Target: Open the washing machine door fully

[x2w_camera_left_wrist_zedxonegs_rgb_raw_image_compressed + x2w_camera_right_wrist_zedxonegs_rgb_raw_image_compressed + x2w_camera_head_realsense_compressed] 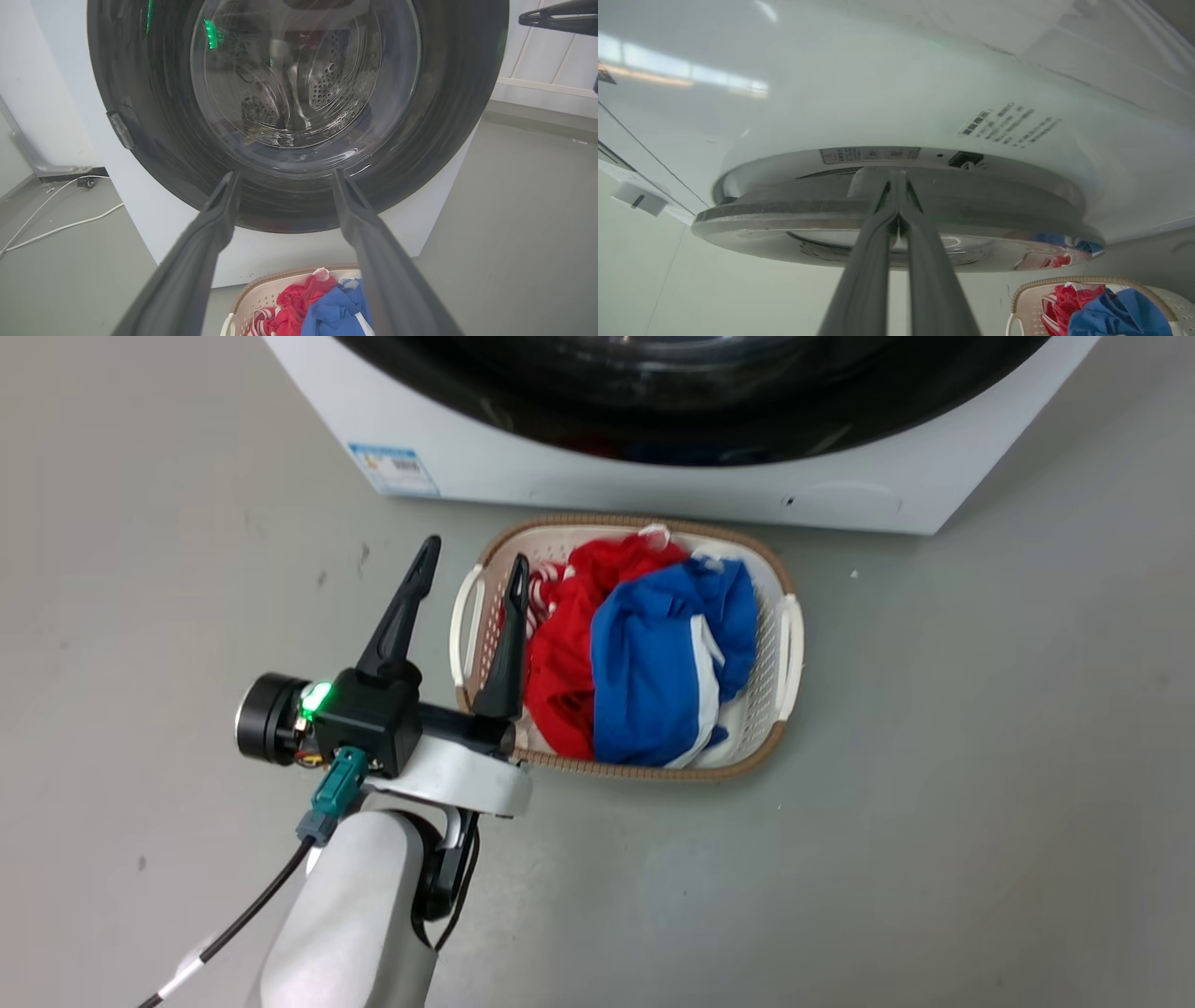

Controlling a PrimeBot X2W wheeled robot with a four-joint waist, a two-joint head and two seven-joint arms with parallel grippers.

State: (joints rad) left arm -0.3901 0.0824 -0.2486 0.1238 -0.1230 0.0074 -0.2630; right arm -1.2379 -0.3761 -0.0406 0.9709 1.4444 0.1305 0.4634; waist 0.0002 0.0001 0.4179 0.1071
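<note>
The washing machine door point(691, 420) has a wide glossy black rim point(154, 140) around a clear glass bowl, with the steel drum visible behind it. It lies close against the white machine front point(579, 476). My left gripper point(475, 553) hangs open and empty above the floor, in front of the door and pointing at its lower part point(285, 173). My right gripper point(899, 175) is shut, its tips pressed together in the gap behind the door's rim point(784, 212) at a small recess. One of its dark fingers point(556, 16) shows at the door's right side.
A pale laundry basket point(789, 616) of red and blue clothes sits on the grey floor just in front of the machine, under the door. White cables point(60, 226) run along the floor to the machine's left. A white panelled wall point(542, 60) stands to its right.
</note>
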